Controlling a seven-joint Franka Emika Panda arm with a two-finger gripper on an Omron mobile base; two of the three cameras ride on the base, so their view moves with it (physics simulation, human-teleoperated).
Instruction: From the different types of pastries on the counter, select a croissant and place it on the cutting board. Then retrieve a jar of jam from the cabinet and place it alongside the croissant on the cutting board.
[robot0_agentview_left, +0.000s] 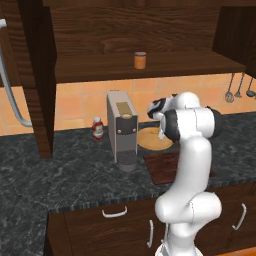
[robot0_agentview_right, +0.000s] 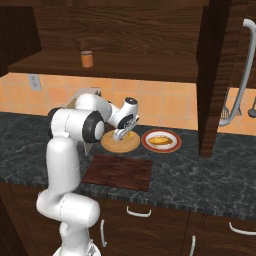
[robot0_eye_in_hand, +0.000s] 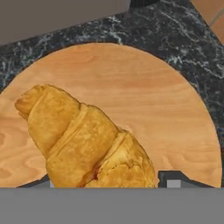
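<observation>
The golden croissant (robot0_eye_in_hand: 87, 140) lies on a round light-tan wooden disc (robot0_eye_in_hand: 131, 78) on the black marbled counter (robot0_agentview_left: 75, 170). My gripper (robot0_agentview_right: 122, 136) reaches down onto it, and its fingertips (robot0_eye_in_hand: 175, 178) press against the croissant's two sides, so the gripper is shut on it. The croissant still rests on the disc (robot0_agentview_right: 112, 146). The dark reddish cutting board (robot0_agentview_right: 120, 172) lies bare just in front of the disc. An orange jar of jam (robot0_agentview_left: 140, 60) stands on the shelf of the open dark wood cabinet (robot0_agentview_left: 100, 35) above.
A red-rimmed white plate (robot0_agentview_right: 145, 140) right of the disc carries an oval orange-brown pastry (robot0_agentview_right: 160, 141). A grey coffee machine (robot0_agentview_left: 121, 127) and a red bottle (robot0_agentview_left: 98, 128) stand left of the disc. Utensils (robot0_agentview_left: 230, 95) hang on the tiled wall.
</observation>
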